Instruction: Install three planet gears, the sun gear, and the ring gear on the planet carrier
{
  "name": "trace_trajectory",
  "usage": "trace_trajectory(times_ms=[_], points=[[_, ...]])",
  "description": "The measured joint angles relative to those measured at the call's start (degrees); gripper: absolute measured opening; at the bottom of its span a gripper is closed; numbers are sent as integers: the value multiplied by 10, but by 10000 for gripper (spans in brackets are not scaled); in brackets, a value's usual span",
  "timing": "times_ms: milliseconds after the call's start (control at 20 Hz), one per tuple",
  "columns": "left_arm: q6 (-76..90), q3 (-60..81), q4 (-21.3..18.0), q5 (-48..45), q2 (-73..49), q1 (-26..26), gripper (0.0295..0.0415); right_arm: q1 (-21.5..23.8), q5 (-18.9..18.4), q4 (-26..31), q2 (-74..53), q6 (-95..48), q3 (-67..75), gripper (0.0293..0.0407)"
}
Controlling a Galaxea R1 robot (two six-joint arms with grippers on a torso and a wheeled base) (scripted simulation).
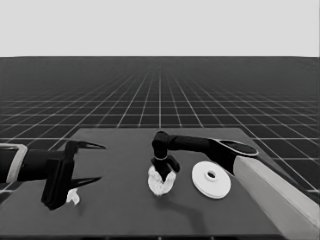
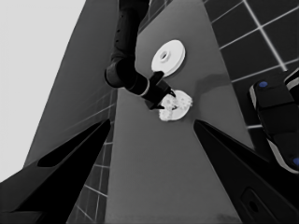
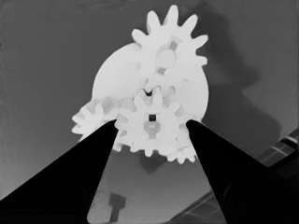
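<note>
The smaller round part (image 1: 161, 186) lies mid-table with small toothed gears on it. In the right wrist view, three gears sit on this part (image 3: 112, 74): one gear (image 3: 169, 49) at its far rim, one (image 3: 92, 123) beside a finger, one (image 3: 185, 151) half hidden. A fourth gear (image 3: 152, 123) sits over the middle, and my right gripper (image 3: 152, 122) is shut on it, a fingertip against each side. From the head view, the right gripper (image 1: 165, 172) points down onto the stack. The larger round part (image 1: 211, 179) lies just right of it, untouched. My left gripper (image 1: 97, 162) waits open over the table's left end.
A thin white piece (image 1: 73, 196) lies on the table under the left arm, not held. From the left wrist view, the right arm (image 2: 124, 56) reaches over the table to the gear stack (image 2: 176, 106). Dark machinery with blue lights (image 2: 275, 116) stands past the table's edge.
</note>
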Motion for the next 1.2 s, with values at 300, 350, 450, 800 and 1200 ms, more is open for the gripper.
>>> trace_trajectory(times_ms=[300, 350, 450, 800, 1200], points=[[0, 0, 0, 0, 0, 0, 385, 0, 0, 0, 0, 8, 0, 384], [0, 0, 0, 0, 0, 0, 385, 0, 0, 0, 0, 8, 0, 385], [0, 0, 0, 0, 0, 0, 385, 0, 0, 0, 0, 9, 0, 385], [0, 0, 0, 0, 0, 0, 385, 75, -23, 62, -9, -541, 41, 385], [0, 0, 0, 0, 0, 0, 385, -118, 158, -205, -646, -1090, 699, 386]])
